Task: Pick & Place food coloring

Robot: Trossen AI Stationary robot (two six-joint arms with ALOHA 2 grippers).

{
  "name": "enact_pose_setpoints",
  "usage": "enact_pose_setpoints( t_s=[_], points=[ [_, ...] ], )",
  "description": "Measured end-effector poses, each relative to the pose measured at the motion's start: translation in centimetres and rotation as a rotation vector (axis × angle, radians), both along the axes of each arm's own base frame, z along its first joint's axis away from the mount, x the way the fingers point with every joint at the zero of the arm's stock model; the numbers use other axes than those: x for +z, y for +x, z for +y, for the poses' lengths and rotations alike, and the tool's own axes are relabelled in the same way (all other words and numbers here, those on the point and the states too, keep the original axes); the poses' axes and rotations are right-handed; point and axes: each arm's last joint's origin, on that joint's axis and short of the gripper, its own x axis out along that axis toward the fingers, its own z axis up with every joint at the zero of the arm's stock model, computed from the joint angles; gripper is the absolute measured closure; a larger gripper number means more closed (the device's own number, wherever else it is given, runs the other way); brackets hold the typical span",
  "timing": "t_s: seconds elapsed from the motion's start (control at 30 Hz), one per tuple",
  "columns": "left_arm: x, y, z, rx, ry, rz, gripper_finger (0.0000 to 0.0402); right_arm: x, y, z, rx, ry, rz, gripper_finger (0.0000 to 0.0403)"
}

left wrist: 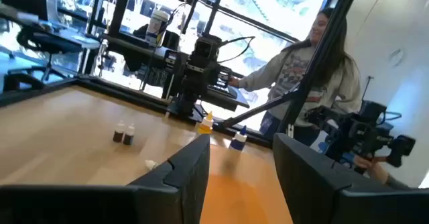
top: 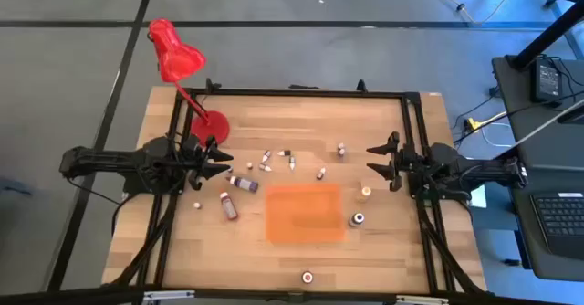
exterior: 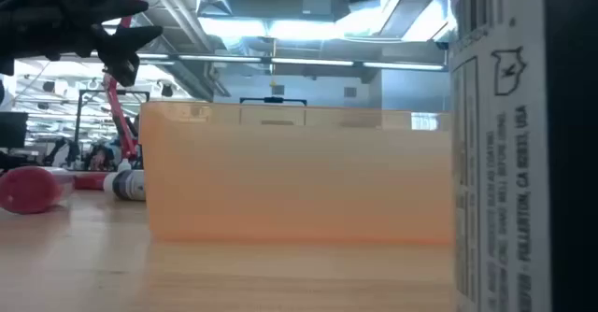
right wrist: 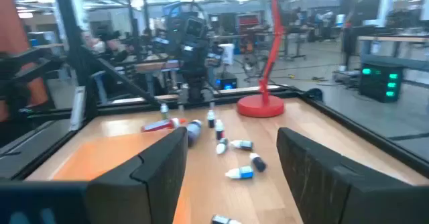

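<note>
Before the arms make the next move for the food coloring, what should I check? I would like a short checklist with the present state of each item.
1. Left gripper empty and open: ok; its fingers stand apart with nothing between.
2. Right gripper empty and open: ok.
3. Orange bin free of bottles: ok, none lies in it.
4. Bottles within reach: ok for the purple-capped bottle lying beside the left gripper; cannot tell for the bottle at the table's near edge.
5. Red lamp clear of the left arm: cannot tell; its base sits close to the gripper.
</note>
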Motion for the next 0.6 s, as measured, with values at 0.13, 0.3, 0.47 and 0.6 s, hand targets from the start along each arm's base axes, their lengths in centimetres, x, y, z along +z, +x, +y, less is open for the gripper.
enact_pose_setpoints(
  t_s=[0.13, 0.3, 0.47, 0.6],
  points=[
    [0.0, 0.0, 0.0, 0.001, 0.002, 0.0, 0.0239, 0.8, -0.1, 0.0, -0.012, 0.003, -0.012, 0.017],
    [-0.1, 0.0, 0.0, 0.01, 0.064, 0.006, 0.0243, 3.2, 0.1, 0.0, 0.0, -0.031, 0.017, 0.0184],
    [-0.1, 0.0, 0.0, 0.019, 0.111, 0.003, 0.0244, 6.1, 1.4, 0.3, 0.075, -0.054, 0.133, 0.0198],
    [-0.1, 0.0, 0.0, 0.025, 0.151, 0.002, 0.0244, 8.8, 3.4, 1.0, 0.158, -0.051, 0.284, 0.0207]
  ],
)
